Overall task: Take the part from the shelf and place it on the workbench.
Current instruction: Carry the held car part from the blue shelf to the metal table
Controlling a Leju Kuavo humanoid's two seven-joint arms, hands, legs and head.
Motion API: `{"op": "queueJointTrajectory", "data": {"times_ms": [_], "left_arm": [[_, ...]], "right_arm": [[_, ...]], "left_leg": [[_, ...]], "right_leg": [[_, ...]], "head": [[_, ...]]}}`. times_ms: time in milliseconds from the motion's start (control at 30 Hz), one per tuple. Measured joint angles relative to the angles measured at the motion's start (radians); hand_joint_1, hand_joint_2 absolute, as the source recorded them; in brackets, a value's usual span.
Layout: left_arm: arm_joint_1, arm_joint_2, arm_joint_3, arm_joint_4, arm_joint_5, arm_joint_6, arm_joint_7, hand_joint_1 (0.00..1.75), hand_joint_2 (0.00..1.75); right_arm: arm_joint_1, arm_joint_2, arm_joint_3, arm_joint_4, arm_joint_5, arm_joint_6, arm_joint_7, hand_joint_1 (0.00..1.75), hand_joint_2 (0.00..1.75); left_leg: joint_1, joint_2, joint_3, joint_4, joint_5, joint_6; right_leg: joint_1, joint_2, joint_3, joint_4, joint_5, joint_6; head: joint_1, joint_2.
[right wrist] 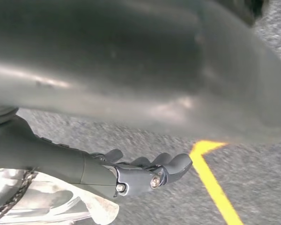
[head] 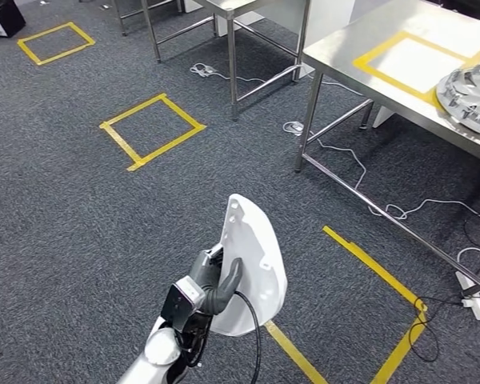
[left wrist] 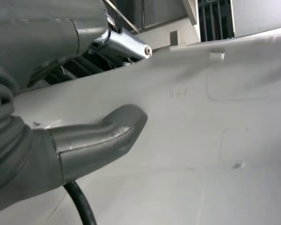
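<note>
My left hand (head: pixel 214 284) holds a white curved plastic part (head: pixel 256 256) upright over the grey carpet, low in the head view. Its grey thumb (left wrist: pixel 96 138) presses on the part's white surface (left wrist: pixel 203 140), and darker fingers lie behind the part. The steel workbench (head: pixel 352 44) stands at the upper right, with a yellow tape rectangle (head: pixel 406 64) marked on its top. My right hand (right wrist: pixel 146 173) hangs above the carpet with its fingers stretched out and nothing in them.
A silver wheel-like part (head: pixel 470 96) lies on the workbench, at the head view's right edge. A second steel table (head: pixel 238 12) stands further back. Yellow tape squares (head: pixel 153 128) mark the carpet, and white cables (head: pixel 346 156) trail under the workbench. Yellow tape (right wrist: pixel 213 183) runs below my right hand.
</note>
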Motion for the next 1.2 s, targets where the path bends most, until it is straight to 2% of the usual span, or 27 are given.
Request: {"op": "queueJointTrajectory", "data": {"times_ms": [67, 100, 133, 167, 200, 233, 300, 333, 367, 467, 500, 533, 600, 633, 667, 700, 733, 767, 833, 900, 967, 1000, 1033, 1100, 1133, 1167, 1200], "left_arm": [[0.005, 0.001, 0.001, -0.002, 0.001, 0.0, 0.001, 1.75, 1.75], [0.008, 0.002, 0.002, -0.003, 0.002, 0.0, 0.002, 1.75, 1.75], [0.01, 0.002, 0.002, -0.003, 0.002, 0.0, 0.002, 1.75, 1.75], [0.011, 0.003, 0.002, -0.003, 0.002, 0.0, 0.002, 1.75, 1.75], [0.011, 0.003, 0.003, -0.003, 0.002, 0.0, 0.002, 1.75, 1.75], [0.011, 0.003, 0.003, -0.004, 0.002, 0.0, 0.002, 1.75, 1.75], [0.012, 0.003, 0.004, -0.006, 0.0, 0.002, 0.001, 1.75, 1.75], [0.015, 0.004, 0.004, -0.008, -0.003, 0.005, 0.0, 1.75, 1.75], [0.02, 0.005, 0.005, -0.015, -0.007, 0.011, -0.005, 1.75, 1.75], [0.045, 0.012, 0.006, -0.052, -0.011, 0.032, -0.024, 1.75, 1.75], [0.055, 0.015, 0.008, -0.066, -0.008, 0.035, -0.029, 1.75, 1.75], [0.066, 0.019, 0.011, -0.08, -0.005, 0.038, -0.033, 1.75, 1.75], [0.091, 0.027, 0.018, -0.105, 0.003, 0.04, -0.037, 1.75, 1.75], [0.103, 0.031, 0.021, -0.114, 0.007, 0.039, -0.037, 1.75, 1.75], [0.112, 0.033, 0.023, -0.119, 0.009, 0.034, -0.034, 1.75, 1.75], [0.116, 0.033, 0.025, -0.122, 0.011, 0.028, -0.027, 1.75, 1.75], [0.114, 0.031, 0.025, -0.122, 0.011, 0.022, -0.018, 1.75, 1.75], [0.105, 0.027, 0.025, -0.118, 0.007, 0.015, -0.009, 1.75, 1.75], [0.071, 0.016, 0.019, -0.103, -0.003, 0.008, 0.002, 1.75, 1.75], [0.038, 0.008, 0.013, -0.082, -0.008, 0.01, 0.004, 1.75, 1.75], [0.023, 0.003, 0.01, -0.065, -0.007, 0.014, -0.002, 1.75, 1.75], [0.019, 0.002, 0.008, -0.06, -0.004, 0.011, -0.005, 1.75, 1.75], [0.018, 0.001, 0.007, -0.057, 0.001, 0.005, -0.01, 1.75, 1.75], [0.017, 0.001, 0.007, -0.054, 0.012, -0.007, -0.016, 1.75, 1.75], [0.017, 0.002, 0.007, -0.053, 0.015, -0.011, -0.017, 1.75, 1.75], [0.018, 0.002, 0.008, -0.051, 0.017, -0.013, -0.018, 1.75, 1.75], [0.018, 0.002, 0.008, -0.05, 0.017, -0.014, -0.018, 1.75, 1.75]], "right_arm": [[-0.003, 0.0, 0.0, 0.0, 0.003, 0.001, 0.0, 0.0, 0.0], [-0.005, 0.0, 0.0, 0.0, 0.003, 0.001, 0.0, 0.0, 0.0], [-0.005, 0.0, 0.0, 0.0, 0.004, 0.001, 0.0, 0.0, 0.0], [-0.004, 0.0, 0.0, 0.0, 0.004, 0.001, 0.0, 0.0, 0.0], [-0.002, 0.0, 0.0, 0.0, 0.004, 0.001, 0.0, 0.0, 0.0], [-0.002, -0.001, 0.0, 0.0, 0.004, 0.001, 0.0, 0.0, 0.0], [-0.005, -0.001, 0.0, 0.0, 0.007, 0.002, 0.0, 0.0, 0.0], [-0.006, -0.001, 0.0, 0.0, 0.01, 0.005, 0.002, 0.0, 0.0], [-0.007, -0.001, 0.001, 0.0, 0.017, 0.007, 0.003, 0.0, 0.0], [-0.004, -0.001, 0.004, 0.0, 0.036, 0.014, 0.006, 0.0, 0.0], [-0.004, -0.001, 0.005, 0.0, 0.04, 0.015, 0.005, 0.0, 0.0], [-0.006, -0.001, 0.007, 0.0, 0.043, 0.016, 0.004, 0.0, 0.0], [-0.011, -0.001, 0.009, 0.0, 0.044, 0.02, 0.003, 0.0, 0.0], [-0.013, -0.001, 0.009, 0.0, 0.04, 0.024, 0.002, 0.0, 0.0], [-0.013, -0.002, 0.009, 0.0, 0.032, 0.03, -0.002, 0.0, 0.0], [-0.012, -0.002, 0.008, 0.0, 0.02, 0.038, -0.008, 0.0, 0.0], [-0.011, -0.003, 0.005, 0.0, 0.007, 0.048, -0.017, 0.0, 0.0], [-0.01, -0.004, 0.002, 0.0, -0.003, 0.058, -0.024, 0.0, 0.0], [-0.011, -0.002, -0.005, 0.0, -0.012, 0.072, -0.03, 0.0, 0.0], [-0.013, 0.004, -0.008, 0.0, -0.014, 0.075, -0.038, 0.0, 0.0], [-0.012, 0.021, -0.012, 0.0, -0.016, 0.067, -0.046, 0.0, 0.0], [-0.012, 0.03, -0.013, 0.0, -0.016, 0.063, -0.047, 0.0, 0.0], [-0.013, 0.039, -0.015, 0.001, -0.016, 0.062, -0.046, 0.0, 0.0], [-0.019, 0.049, -0.017, 0.002, -0.015, 0.07, -0.046, 0.0, 0.0], [-0.022, 0.051, -0.018, 0.002, -0.015, 0.075, -0.046, 0.0, 0.0], [-0.023, 0.052, -0.019, 0.002, -0.015, 0.078, -0.046, 0.0, 0.0], [-0.024, 0.053, -0.019, 0.002, -0.015, 0.081, -0.046, 0.0, 0.0]], "left_leg": [[-0.001, 0.031, -0.003, -0.004, 0.004, 0.006], [-0.002, 0.047, -0.005, -0.004, 0.004, 0.006], [-0.003, 0.064, -0.006, -0.004, 0.004, 0.006], [-0.003, 0.079, -0.007, -0.003, 0.004, 0.006], [-0.003, 0.093, -0.007, -0.003, 0.004, 0.004], [-0.002, 0.105, -0.006, -0.001, 0.002, 0.002], [-0.007, 0.125, -0.007, 0.007, -0.004, -0.008], [-0.01, 0.133, -0.007, 0.011, -0.005, -0.014], [-0.012, 0.141, -0.008, 0.013, -0.005, -0.018], [-0.008, 0.158, -0.006, 0.017, -0.009, -0.029], [-0.006, 0.143, -0.008, 0.025, -0.02, -0.033], [-0.003, 0.119, -0.017, 0.051, -0.041, -0.037], [0.001, 0.062, -0.062, 0.162, -0.107, -0.043], [0.001, 0.048, -0.091, 0.23, -0.138, -0.044], [0.001, 0.042, -0.113, 0.281, -0.154, -0.044], [0.001, 0.039, -0.12, 0.298, -0.15, -0.042], [0.001, 0.036, -0.109, 0.277, -0.127, -0.038], [0.001, 0.028, -0.082, 0.221, -0.091, -0.031], [0.001, -0.017, -0.021, 0.086, -0.034, -0.016], [0.0, -0.049, 0.005, 0.021, -0.021, -0.009], [-0.001, -0.039, 0.006, 0.012, -0.018, -0.007], [0.001, -0.031, 0.007, 0.006, -0.013, -0.004], [0.003, -0.023, 0.008, -0.001, -0.007, -0.001], [0.004, -0.004, 0.008, -0.008, -0.001, 0.004], [0.004, 0.005, 0.007, -0.008, 0.0, 0.005], [0.003, 0.014, 0.006, -0.008, 0.0, 0.005], [0.003, 0.021, 0.005, -0.007, -0.001, 0.004]], "right_leg": [[0.002, -0.055, -0.051, 0.114, -0.067, 0.005], [0.001, -0.065, -0.076, 0.173, -0.093, 0.009], [-0.001, -0.071, -0.088, 0.211, -0.104, 0.013], [-0.002, -0.075, -0.082, 0.214, -0.098, 0.016], [-0.003, -0.083, -0.055, 0.174, -0.074, 0.019], [-0.004, -0.098, -0.012, 0.106, -0.043, 0.02], [0.0, -0.136, 0.062, -0.015, -0.007, 0.013], [0.003, -0.146, 0.078, -0.042, -0.002, 0.005], [0.006, -0.144, 0.08, -0.048, -0.004, -0.003], [0.005, -0.115, 0.073, -0.048, 0.003, -0.02], [0.003, -0.107, 0.073, -0.049, 0.005, -0.026], [0.001, -0.099, 0.072, -0.05, 0.007, -0.032], [0.0, -0.078, 0.068, -0.05, 0.01, -0.041], [0.001, -0.065, 0.066, -0.05, 0.011, -0.044], [0.002, -0.052, 0.064, -0.05, 0.013, -0.045], [0.003, -0.039, 0.063, -0.05, 0.014, -0.046], [0.004, -0.026, 0.063, -0.05, 0.016, -0.046], [0.005, -0.013, 0.062, -0.05, 0.018, -0.045], [0.007, 0.008, 0.059, -0.048, 0.023, -0.04], [0.005, 0.025, 0.051, -0.047, 0.028, -0.031], [0.001, 0.039, 0.042, -0.051, 0.034, -0.018], [0.001, 0.031, 0.036, -0.048, 0.031, -0.013], [0.002, 0.011, 0.024, -0.03, 0.018, -0.009], [0.004, -0.044, -0.024, 0.066, -0.039, -0.004], [0.004, -0.061, -0.054, 0.133, -0.072, 0.0], [0.003, -0.068, -0.079, 0.189, -0.093, 0.003], [0.003, -0.072, -0.09, 0.217, -0.097, 0.006]], "head": [[0.007, 0.0], [0.008, 0.0], [0.008, 0.0], [0.008, 0.0], [0.009, 0.0], [0.009, 0.0], [0.008, 0.0], [0.007, 0.0], [0.006, 0.0], [0.004, 0.0], [0.003, 0.0], [0.001, 0.0], [-0.002, 0.0], [-0.003, 0.0], [-0.003, 0.0], [-0.003, 0.0], [-0.003, 0.0], [-0.003, 0.0], [-0.002, 0.0], [-0.002, 0.0], [-0.002, 0.0], [-0.001, 0.0], [0.002, 0.0], [0.008, 0.0], [0.01, 0.0], [0.01, 0.0], [0.011, 0.0]]}}
